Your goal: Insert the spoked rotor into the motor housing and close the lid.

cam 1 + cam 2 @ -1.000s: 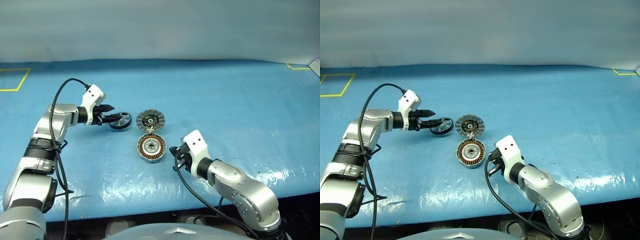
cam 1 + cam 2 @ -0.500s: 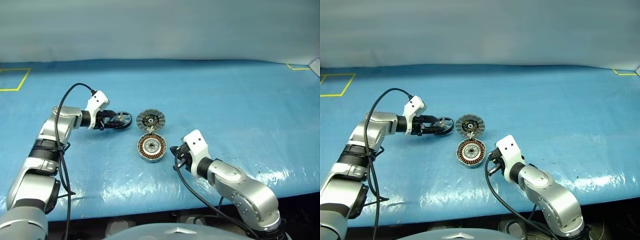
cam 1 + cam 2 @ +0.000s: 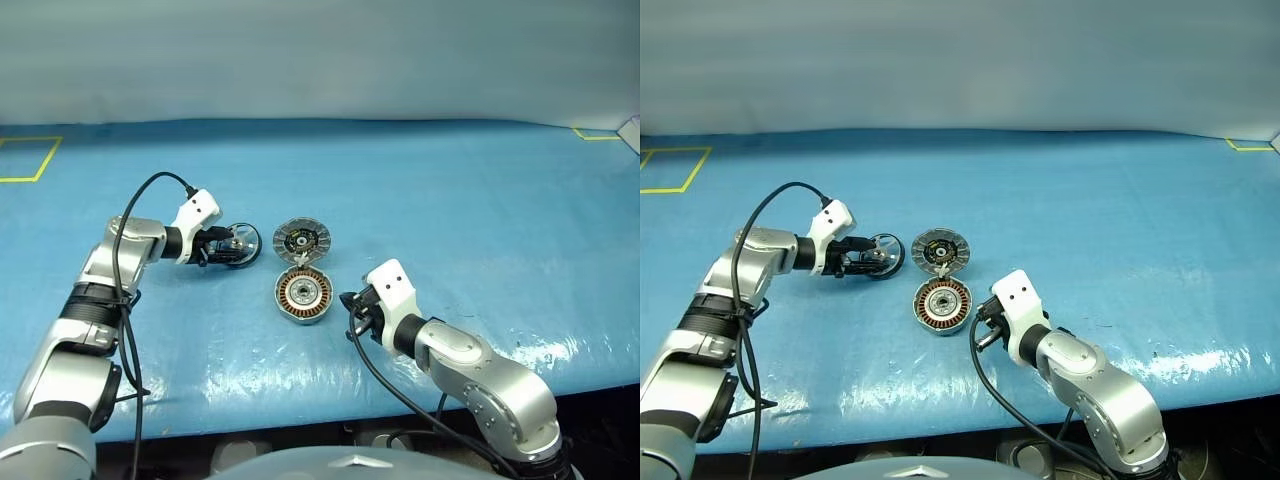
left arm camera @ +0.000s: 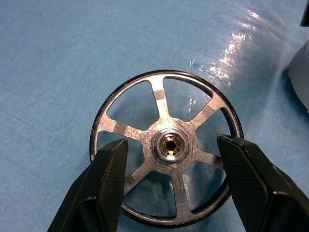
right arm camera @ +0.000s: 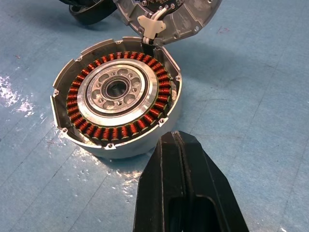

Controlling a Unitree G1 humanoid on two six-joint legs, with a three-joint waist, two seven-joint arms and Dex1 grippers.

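We found the rotor (image 4: 165, 147) flat on the mat, left of the open housing (image 3: 303, 295). Our left gripper (image 4: 171, 166) straddled it with fingers spread, not yet clamping; the right gripper (image 5: 186, 159) was closed, empty. It looked stiff, thin and slick, so we judged the black rim the best hold.

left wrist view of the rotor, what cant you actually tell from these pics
- Spoked rotor: whether the left pincer already touches its rim; in the left wrist view the fingers cover that edge on both sides, and the eye views are too small.
- Lid: most of its inner face is cut off by the right wrist view's edge.
- Motor housing: its near wall is partly hidden behind the shut right pincer.
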